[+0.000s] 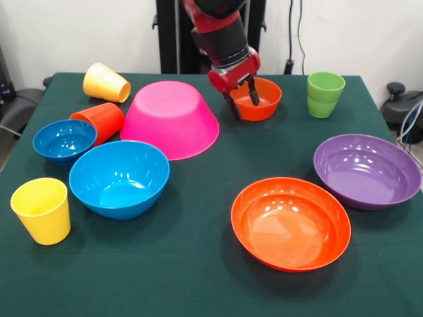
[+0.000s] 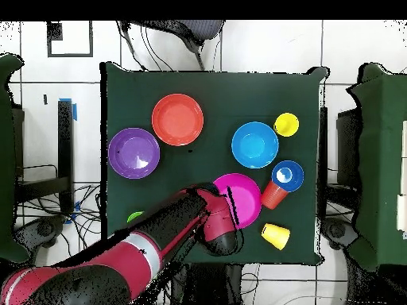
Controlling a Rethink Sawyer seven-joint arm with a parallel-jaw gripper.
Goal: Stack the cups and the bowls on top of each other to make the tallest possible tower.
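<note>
At the small orange bowl [image 1: 256, 99] we see the hand [image 1: 242, 100] with fingers parted, one inside the bowl's rim (one outside); beside the hand the large pink bowl [image 1: 170, 119] sits upside down on the worktop [image 1: 198, 264].

At the top centre of the front view, the arm [image 1: 221, 30] is glossy red with black ribbed bands between segments, ending in a red gripper [image 1: 242, 98] with two thin black fingers; overhead it shows a pale ring at lower left
</note>
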